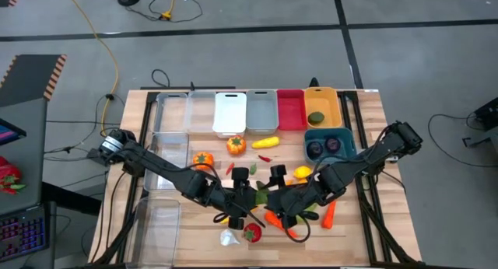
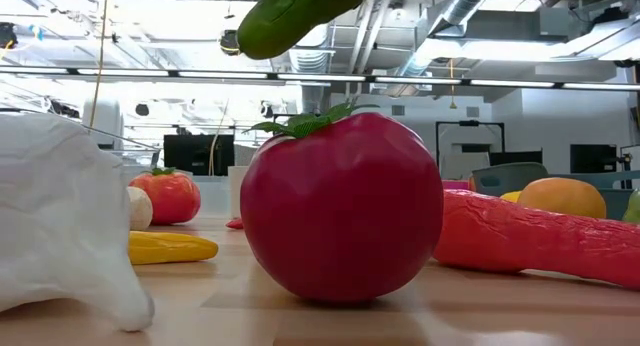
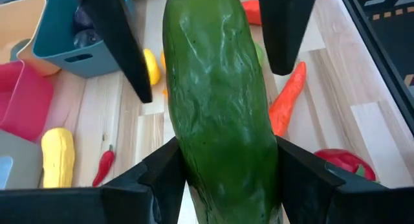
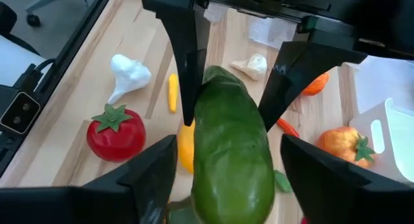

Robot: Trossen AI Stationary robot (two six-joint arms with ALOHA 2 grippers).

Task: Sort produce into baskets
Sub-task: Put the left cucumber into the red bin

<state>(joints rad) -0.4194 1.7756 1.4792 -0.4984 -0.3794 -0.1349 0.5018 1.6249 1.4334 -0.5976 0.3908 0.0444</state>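
Note:
A green cucumber [image 1: 262, 190] hangs above the table's near middle, with my left gripper [image 3: 223, 149] shut on it. My right gripper [image 4: 228, 146] faces it from the table's right and is open. Its fingers stand on either side of the cucumber's other end [image 3: 207, 30], with a narrow gap on each side in the right wrist view. Under them lie a red tomato [image 2: 340, 206], white garlic [image 2: 60, 216], orange carrots [image 2: 540, 236] and a yellow piece [image 2: 170, 248]. The baskets [image 1: 261, 110] stand in a row along the far edge. My left gripper pinches the cucumber's two long sides [image 3: 184, 166] between its two fingers [image 3: 155, 182], toward the end nearer that wrist. The fingers slant down from the table's left and lie along the cucumber. The cucumber [image 2: 290, 16] is lifted clear of the table.
Clear baskets [image 1: 173, 113], then white [image 1: 230, 112], grey, red [image 1: 291, 110] and orange-yellow [image 1: 321, 107] line the far edge. A teal one [image 1: 329, 144] holds purple rounds. More clear bins [image 1: 159, 222] stand at the left. An orange tomato [image 1: 236, 144], a yellow piece [image 1: 265, 142] and chilies lie mid-table.

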